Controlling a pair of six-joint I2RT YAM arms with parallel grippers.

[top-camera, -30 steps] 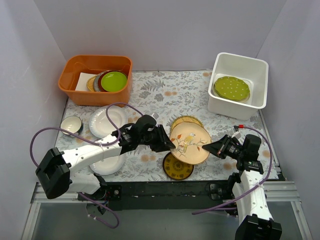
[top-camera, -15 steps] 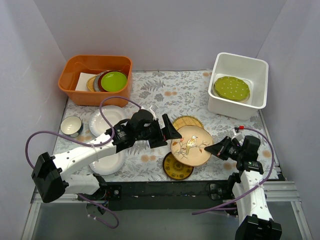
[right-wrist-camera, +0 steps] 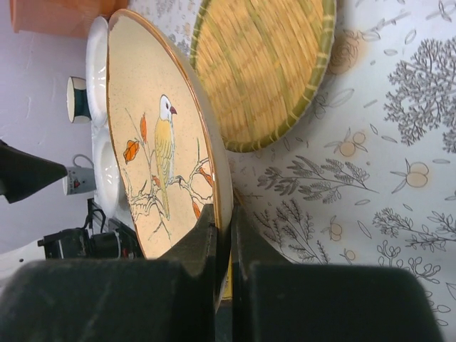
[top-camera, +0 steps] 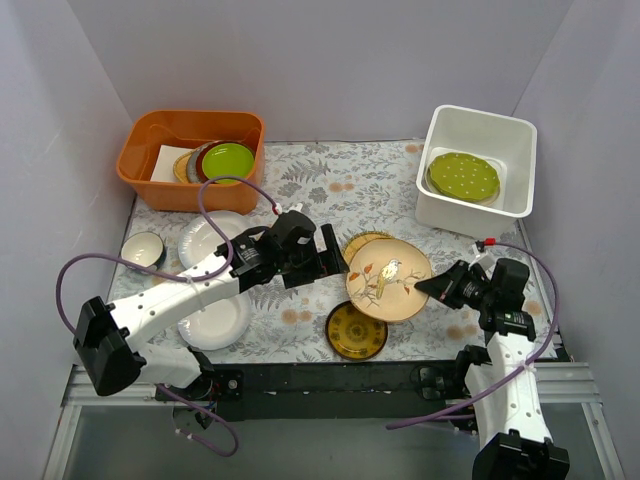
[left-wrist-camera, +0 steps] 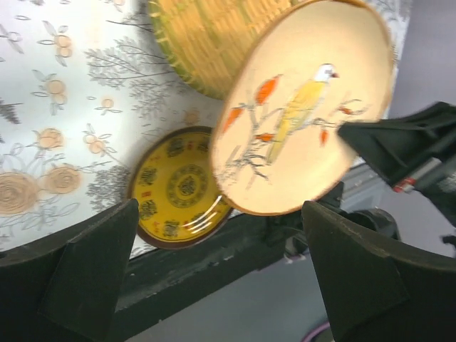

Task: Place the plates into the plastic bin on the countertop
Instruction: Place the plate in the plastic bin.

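Your left arm [top-camera: 180, 300] reaches from the near left toward the centre, its left gripper [top-camera: 333, 258] spread wide (fingers well apart). On the near right, your right gripper [top-camera: 424, 287] points left, pinched tight on the bird plate [top-camera: 388, 278] rim.

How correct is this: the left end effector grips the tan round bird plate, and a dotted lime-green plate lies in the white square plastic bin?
Wrong arm: the right end effector grips the tan round bird plate, as the right wrist view shows. The dotted lime-green plate does lie in the white square plastic bin.
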